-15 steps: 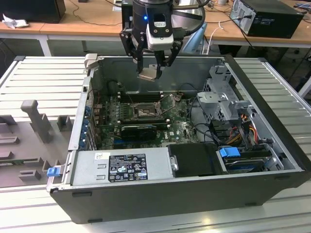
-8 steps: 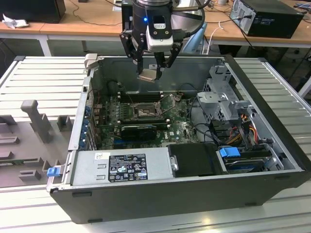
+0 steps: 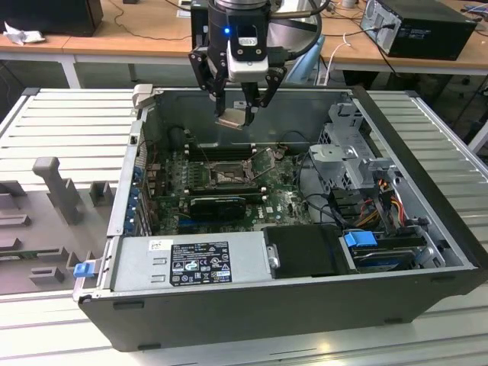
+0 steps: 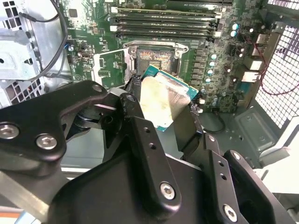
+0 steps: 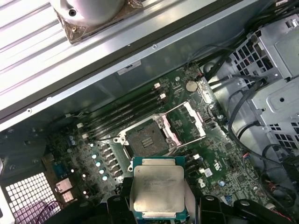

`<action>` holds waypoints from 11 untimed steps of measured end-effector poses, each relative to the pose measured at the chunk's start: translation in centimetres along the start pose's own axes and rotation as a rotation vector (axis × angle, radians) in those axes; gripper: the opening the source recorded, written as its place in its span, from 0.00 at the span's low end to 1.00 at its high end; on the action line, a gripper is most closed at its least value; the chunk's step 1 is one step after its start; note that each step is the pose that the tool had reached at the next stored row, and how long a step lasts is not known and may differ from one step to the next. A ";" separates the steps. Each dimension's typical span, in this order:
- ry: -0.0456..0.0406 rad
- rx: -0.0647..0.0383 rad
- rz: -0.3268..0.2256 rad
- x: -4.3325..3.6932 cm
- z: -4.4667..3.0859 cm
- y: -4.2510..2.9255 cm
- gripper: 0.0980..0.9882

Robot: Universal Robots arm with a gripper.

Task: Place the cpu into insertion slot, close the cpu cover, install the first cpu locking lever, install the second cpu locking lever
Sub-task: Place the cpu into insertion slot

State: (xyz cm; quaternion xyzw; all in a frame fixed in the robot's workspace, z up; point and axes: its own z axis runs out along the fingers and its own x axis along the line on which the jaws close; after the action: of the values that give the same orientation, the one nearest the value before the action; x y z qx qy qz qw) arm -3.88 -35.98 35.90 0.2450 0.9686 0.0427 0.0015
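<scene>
My gripper (image 3: 238, 114) hangs over the open computer case, shut on the cpu (image 3: 232, 120), a flat square chip with a pale metal top. In the second wrist view the cpu (image 4: 163, 93) (image 5: 158, 186) sits tilted between the black fingers (image 4: 133, 84), well above the green board. The insertion slot (image 5: 146, 140) (image 4: 156, 58) (image 3: 229, 174) lies bare below it, showing its dark pin field. Beside the slot the cpu cover (image 5: 195, 117) (image 4: 108, 70) stands swung open.
Memory sticks (image 4: 163, 21) run along the slot's far side. A black ribbed block (image 3: 217, 202) lies on the near side of the slot in the exterior view. The power supply (image 3: 191, 263), drive cage (image 3: 351, 160) and loose cables (image 5: 243, 102) crowd the case; its walls (image 3: 305, 107) ring the board.
</scene>
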 end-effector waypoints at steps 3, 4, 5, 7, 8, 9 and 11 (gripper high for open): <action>-0.0014 0.000 0.017 0.00 0.02 0.00 0.48; -0.0022 0.000 0.026 0.00 0.02 0.00 0.48; -0.0027 -0.001 0.033 0.00 0.03 0.00 0.48; -0.0035 -0.001 0.042 0.00 0.03 0.00 0.48; -0.0041 -0.001 0.048 0.00 0.04 0.00 0.48; -0.0045 -0.001 0.054 0.00 0.04 0.00 0.48; -0.0062 -0.001 0.071 0.00 0.06 0.00 0.48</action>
State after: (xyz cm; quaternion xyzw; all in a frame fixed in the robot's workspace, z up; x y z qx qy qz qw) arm -3.88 -35.98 35.85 0.2795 0.9592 0.0426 0.0031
